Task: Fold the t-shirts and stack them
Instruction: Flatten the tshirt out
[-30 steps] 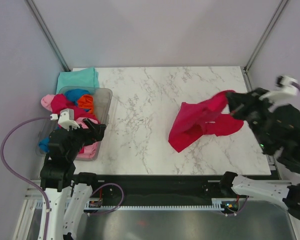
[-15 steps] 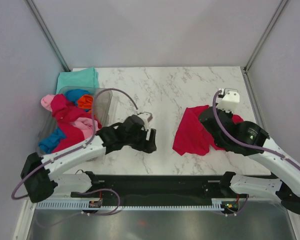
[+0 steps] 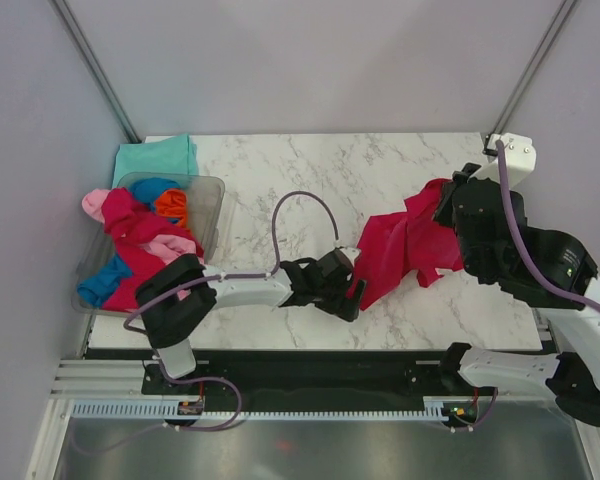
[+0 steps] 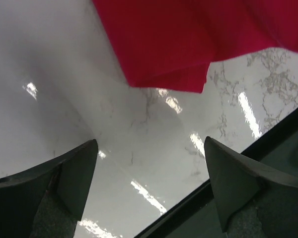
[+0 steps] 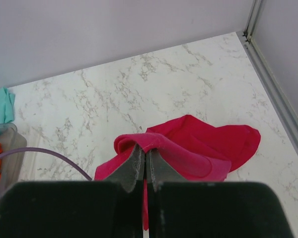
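1. Top view, right side: the right gripper is clamped on the upper edge of the crimson-red t-shirt. The shirt trails from it toward the left gripper, bunched and creased rather than flat.
2. Top view, left side: the shirt's lower corner lies just beside the left gripper; contact cannot be confirmed here. Well behind that gripper, toward the arm's base side, the clear plastic bin holds a heap with a pink t-shirt, a blue t-shirt and an orange t-shirt. A mint-teal t-shirt lies on the marble table beyond the bin.
3. Left wrist view: the jaws stand wide with nothing between them. The crimson corner lies ahead of the fingertips, apart from both, on bare marble.
4. Right wrist view: the fingers are pinched narrow on a raised fold of the crimson shirt. The rest drapes onto the table just beyond them.
5. Assessment: early stage. No fold is evident on the crimson shirt, and no stack is visible. Whether the mint-teal shirt is folded cannot be told. Spreading, folding and stacking remain, as do the binned shirts.
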Tool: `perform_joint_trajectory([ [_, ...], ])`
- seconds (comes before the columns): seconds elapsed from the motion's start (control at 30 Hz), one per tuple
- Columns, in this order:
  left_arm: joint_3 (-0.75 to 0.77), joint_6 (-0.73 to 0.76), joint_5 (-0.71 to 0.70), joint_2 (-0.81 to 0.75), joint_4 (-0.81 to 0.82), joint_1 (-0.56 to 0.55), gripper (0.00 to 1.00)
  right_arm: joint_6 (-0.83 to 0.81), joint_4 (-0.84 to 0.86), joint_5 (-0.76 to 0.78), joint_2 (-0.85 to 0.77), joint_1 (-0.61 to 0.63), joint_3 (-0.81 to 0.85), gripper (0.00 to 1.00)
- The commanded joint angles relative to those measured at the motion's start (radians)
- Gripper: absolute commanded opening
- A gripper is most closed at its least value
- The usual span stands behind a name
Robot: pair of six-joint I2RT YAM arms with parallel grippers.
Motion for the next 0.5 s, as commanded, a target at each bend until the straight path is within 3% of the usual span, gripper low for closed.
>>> perform_joint_trajectory([
  [0.0,0.104,-0.007,-0.001,0.087,0.119,-0.005,0.95,-0.060,0.010,0.017,0.017,-0.006,0.002,0.00],
  [0.13,0.166,0.009,-0.002,0.204,0.149,-0.005,0.94,-0.050,0.021,0.014,-0.001,-0.007,-0.044,0.00],
  [0.2,0.207,0.019,-0.019,0.244,0.152,-0.003,0.85,-0.053,0.024,0.014,-0.006,-0.007,-0.051,0.00],
  [0.23,0.221,0.022,-0.022,0.259,0.157,-0.003,0.67,-0.055,0.024,0.020,-0.006,-0.007,-0.051,0.00],
  [0.27,0.250,0.040,-0.010,0.282,0.154,-0.003,0.11,-0.057,0.024,0.024,-0.009,-0.010,-0.051,0.00],
  [0.3,0.264,0.045,-0.010,0.279,0.146,-0.002,0.02,-0.060,0.024,0.027,-0.015,-0.010,-0.051,0.00],
  [0.47,0.255,0.129,-0.088,0.079,-0.019,-0.003,0.02,-0.066,0.019,0.057,-0.072,-0.013,-0.002,0.00],
])
